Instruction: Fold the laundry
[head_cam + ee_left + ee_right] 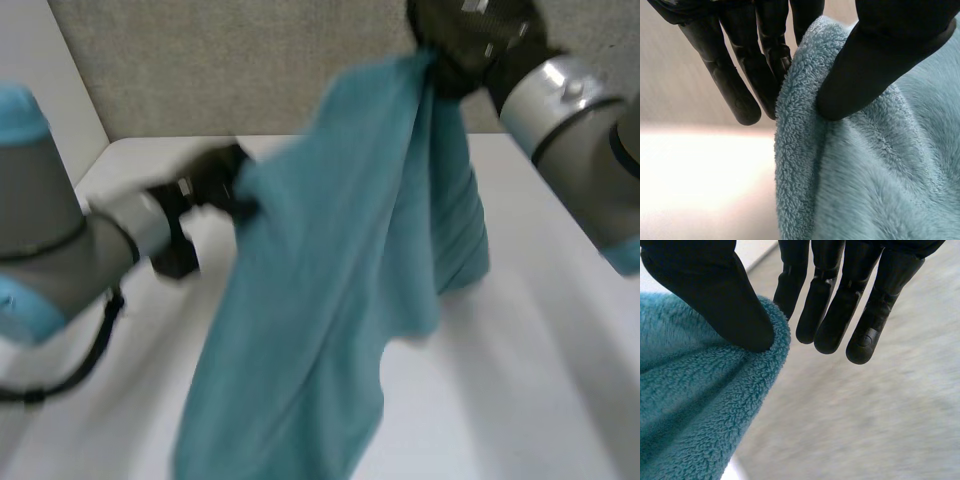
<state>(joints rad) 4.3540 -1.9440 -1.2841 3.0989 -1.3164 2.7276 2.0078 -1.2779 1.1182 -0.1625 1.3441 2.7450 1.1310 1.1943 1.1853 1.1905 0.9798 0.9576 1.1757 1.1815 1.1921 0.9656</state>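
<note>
Teal towel (330, 300) hangs over the desk (530, 390). The left hand (215, 185) and right hand (470, 40) each pinch its upper edge between thumb and fingers, the right one higher. Guessing that's so it drapes out flat for folding.
</note>
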